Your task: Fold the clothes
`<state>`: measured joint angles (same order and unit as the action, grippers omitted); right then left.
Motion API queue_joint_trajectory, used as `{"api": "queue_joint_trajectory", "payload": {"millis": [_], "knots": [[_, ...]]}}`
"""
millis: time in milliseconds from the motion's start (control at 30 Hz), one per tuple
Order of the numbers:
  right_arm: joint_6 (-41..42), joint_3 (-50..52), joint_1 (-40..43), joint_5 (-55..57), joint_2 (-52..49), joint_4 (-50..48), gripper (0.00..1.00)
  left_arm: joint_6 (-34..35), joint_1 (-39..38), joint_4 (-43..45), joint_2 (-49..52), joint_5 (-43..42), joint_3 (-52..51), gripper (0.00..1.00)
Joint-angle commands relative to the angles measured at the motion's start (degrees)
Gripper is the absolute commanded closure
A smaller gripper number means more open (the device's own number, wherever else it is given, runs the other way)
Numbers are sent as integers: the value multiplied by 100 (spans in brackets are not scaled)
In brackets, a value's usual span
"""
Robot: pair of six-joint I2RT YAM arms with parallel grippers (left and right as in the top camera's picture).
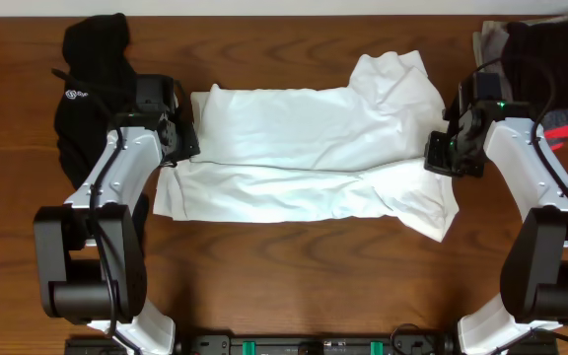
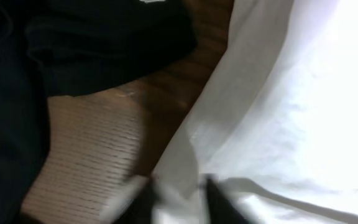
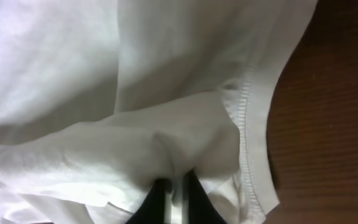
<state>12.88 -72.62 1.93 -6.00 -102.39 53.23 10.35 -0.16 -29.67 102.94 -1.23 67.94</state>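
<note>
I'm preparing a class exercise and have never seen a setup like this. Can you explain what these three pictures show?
This is a two-armed robot at a wooden table; each arm ends in a two-finger gripper. The wide picture comes from a camera above the table. The two close-ups come from cameras on the wrists, looking past the fingers. A white T-shirt lies spread out, partly folded. A black garment lies at the table's far left corner, and a pile of folded clothes at the far right corner. The right gripper pinches a fold of the shirt. The left gripper is opening above the shirt's left edge and holds nothing.
</note>
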Motion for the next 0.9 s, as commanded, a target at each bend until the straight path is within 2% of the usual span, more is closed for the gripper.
{"api": "queue_joint_trajectory", "payload": {"millis": [0, 33, 67, 233, 300, 433, 533, 700, 867], "knots": [[-9, 13, 31, 63, -70, -9, 63, -92, 9, 72, 72, 90, 0, 14], [-11, 2, 52, 63, -66, 4, 58, -177, 9, 96, 68, 90, 7, 5], [-15, -35, 83, 63, -59, 44, 56, -264, 9, 107, 63, 90, 37, 2], [-238, -514, 205, 15, 26, 439, 53, -282, 9, -229, -94, 22, 452, 2], [-420, -863, 229, 15, 50, 671, 49, -313, 9, -450, -201, -35, 699, 2], [-848, -1709, 227, 13, 50, 1180, 40, -789, 7, -782, -286, -732, 1259, 2], [-1099, -2267, 221, -2, 48, 1423, 35, -885, 7, -791, -284, -1226, 1707, 2], [-1191, -2833, 219, -7, 48, 1436, 33, -885, 7, -787, -4, -1414, 2592, 2], [-1191, -2896, 219, -114, 39, 1250, 32, -885, -4, -892, 702, -1784, 3563, 2]]}}
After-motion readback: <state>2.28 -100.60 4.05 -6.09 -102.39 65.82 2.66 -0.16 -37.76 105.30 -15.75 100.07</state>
